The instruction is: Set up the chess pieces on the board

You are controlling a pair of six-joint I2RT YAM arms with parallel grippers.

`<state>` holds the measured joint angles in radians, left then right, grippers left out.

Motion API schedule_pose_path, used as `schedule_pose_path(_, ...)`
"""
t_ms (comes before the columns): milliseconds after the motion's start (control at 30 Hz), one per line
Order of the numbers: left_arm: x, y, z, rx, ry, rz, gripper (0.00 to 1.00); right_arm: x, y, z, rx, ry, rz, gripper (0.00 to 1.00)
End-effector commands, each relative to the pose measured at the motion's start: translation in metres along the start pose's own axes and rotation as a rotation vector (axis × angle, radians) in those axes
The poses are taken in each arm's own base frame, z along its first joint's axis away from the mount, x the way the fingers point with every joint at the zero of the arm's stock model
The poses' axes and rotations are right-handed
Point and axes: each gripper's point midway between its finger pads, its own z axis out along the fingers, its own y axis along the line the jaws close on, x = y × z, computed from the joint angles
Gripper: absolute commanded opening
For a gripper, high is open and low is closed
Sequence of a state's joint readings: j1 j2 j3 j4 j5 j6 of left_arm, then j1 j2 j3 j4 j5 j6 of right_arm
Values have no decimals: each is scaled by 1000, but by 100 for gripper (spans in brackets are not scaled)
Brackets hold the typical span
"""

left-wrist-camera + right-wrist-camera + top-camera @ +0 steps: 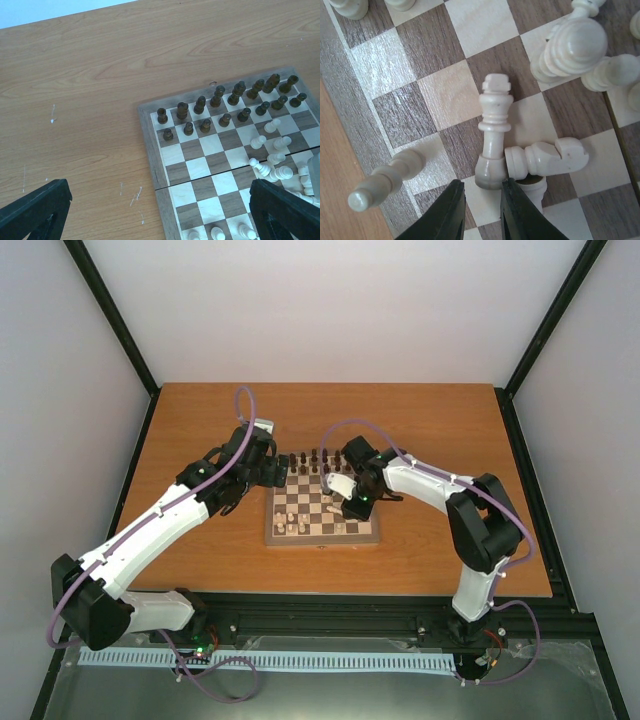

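Tabletop (420, 420) of orange wood, white walls (330, 310); left claw (159, 199) spread, right claw (484, 200) at base of cream piece (494, 125)

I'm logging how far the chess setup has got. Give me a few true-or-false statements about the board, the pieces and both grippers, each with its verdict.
1. The dark pieces stand upright in two rows along one edge of the board. True.
2. The left gripper holds a dark piece. False: its jaws stand wide open with nothing between them.
3. A cream knight lies on its side on the board. True.
4. The cream pieces are all lined up in rows. False: several sit bunched together mid-board, and some have toppled.
5. The right gripper hovers beside the board, not over it. False: it is over the board, with its fingertips at the base of a tall cream piece.
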<state>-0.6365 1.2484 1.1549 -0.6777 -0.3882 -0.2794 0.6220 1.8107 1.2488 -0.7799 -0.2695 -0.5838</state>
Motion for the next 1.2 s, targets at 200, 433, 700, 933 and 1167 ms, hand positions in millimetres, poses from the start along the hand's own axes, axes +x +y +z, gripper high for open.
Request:
schedule_pose_path(200,-14,-3,-7,19,-23,9,100,-12,-2,7,18,3,-24,26)
schedule_pose_path(433,-15,-3,-8,21,-25,8,100,-24,-7,-9,61,-32,-11,26)
schedule_pose_path(700,-14,-3,-7,19,-21,8,100,-31,-1,-7,54,-32,-24,26)
schedule_pose_path(933,-13,-4,-6,20,-18,11,100,-26,0,14,72,31,-34,27)
schedule_pose_path(1167,-13,-3,-5,20,-16,11,100,-13,-6,20,114,71,-23,30)
